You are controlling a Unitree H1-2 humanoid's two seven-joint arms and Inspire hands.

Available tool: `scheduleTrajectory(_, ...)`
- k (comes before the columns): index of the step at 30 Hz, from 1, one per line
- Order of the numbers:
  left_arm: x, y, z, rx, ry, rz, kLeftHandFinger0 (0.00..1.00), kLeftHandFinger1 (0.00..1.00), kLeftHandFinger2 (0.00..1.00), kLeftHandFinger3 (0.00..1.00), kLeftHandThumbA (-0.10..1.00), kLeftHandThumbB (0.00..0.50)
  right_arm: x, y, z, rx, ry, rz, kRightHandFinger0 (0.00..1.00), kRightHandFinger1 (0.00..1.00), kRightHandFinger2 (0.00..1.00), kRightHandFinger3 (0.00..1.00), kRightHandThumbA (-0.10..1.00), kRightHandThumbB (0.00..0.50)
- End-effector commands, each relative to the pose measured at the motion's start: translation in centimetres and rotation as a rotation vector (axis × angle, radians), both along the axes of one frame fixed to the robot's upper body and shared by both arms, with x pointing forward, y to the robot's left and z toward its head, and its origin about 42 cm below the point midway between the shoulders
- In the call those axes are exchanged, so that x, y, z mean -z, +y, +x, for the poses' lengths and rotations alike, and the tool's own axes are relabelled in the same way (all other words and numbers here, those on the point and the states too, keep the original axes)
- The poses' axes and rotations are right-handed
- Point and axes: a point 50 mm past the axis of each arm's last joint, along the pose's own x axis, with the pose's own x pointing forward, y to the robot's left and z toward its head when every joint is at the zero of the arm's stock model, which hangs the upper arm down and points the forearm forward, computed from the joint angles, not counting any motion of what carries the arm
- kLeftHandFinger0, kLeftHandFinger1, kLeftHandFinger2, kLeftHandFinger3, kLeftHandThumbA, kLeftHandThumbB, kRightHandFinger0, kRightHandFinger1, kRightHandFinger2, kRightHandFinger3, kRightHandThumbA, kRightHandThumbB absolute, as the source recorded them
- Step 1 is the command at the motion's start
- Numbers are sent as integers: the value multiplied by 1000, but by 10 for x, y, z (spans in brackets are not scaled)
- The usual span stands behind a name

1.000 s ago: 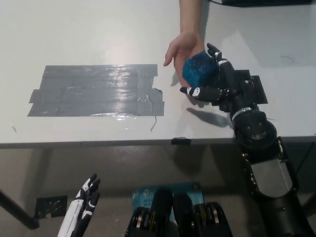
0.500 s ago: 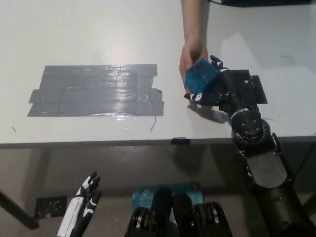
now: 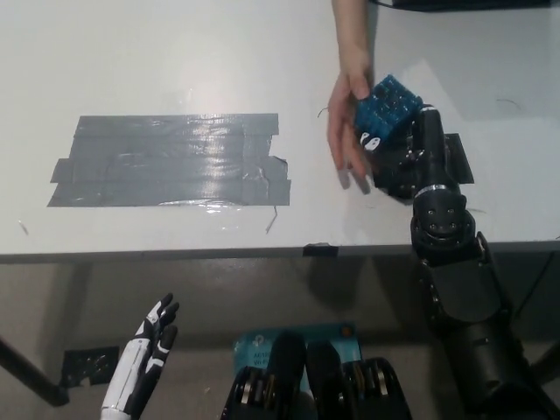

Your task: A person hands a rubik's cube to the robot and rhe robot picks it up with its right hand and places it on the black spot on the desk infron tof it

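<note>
**Rubik's cube at the handover, placing not yet done**

Rubik's cube (image 3: 388,103) is not on the desk (image 3: 175,52) yet; it is held above the far right part of the desk, between two hands.

Going from left to right: the white left hand (image 3: 149,346) rests low, below the near edge of the desk, with its fingers apart and nothing in it. On the desk, in its left and middle part, lies a wide patch of grey tape strips. It has nothing on it.

Further right, a person's hand (image 3: 350,131) reaches in from the far edge and touches the left side of the blue cube. The black right hand (image 3: 398,149) is under and beside the cube, its fingers curled against it. I cannot tell if this grip is already firm, because the person's hand covers part of it.

By my judgement the handover is only in progress. What is left: the person lets go, then the right hand carries the cube to the black spot under that hand and sets it down.
</note>
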Motion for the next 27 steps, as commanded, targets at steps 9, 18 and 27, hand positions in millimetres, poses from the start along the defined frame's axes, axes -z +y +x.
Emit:
scheduleTrajectory(9, -14, 2, 7, 23, -52, 33, 1000, 1000, 1000, 1000, 946, 162, -57, -3, 6, 24, -289, 9, 0, 318, 663, 645, 119, 217)
scheduleTrajectory(18, -15, 3, 10, 26, -50, 35, 1000, 1000, 1000, 1000, 949, 161, -57, -45, 16, 109, -266, -42, 0, 315, 638, 581, 9, 175)
scheduleTrajectory(27, -16, 2, 11, 31, -55, 36, 1000, 1000, 1000, 1000, 947, 159, -12, -80, 27, 143, -111, -120, 9, 280, 617, 631, 28, 232)
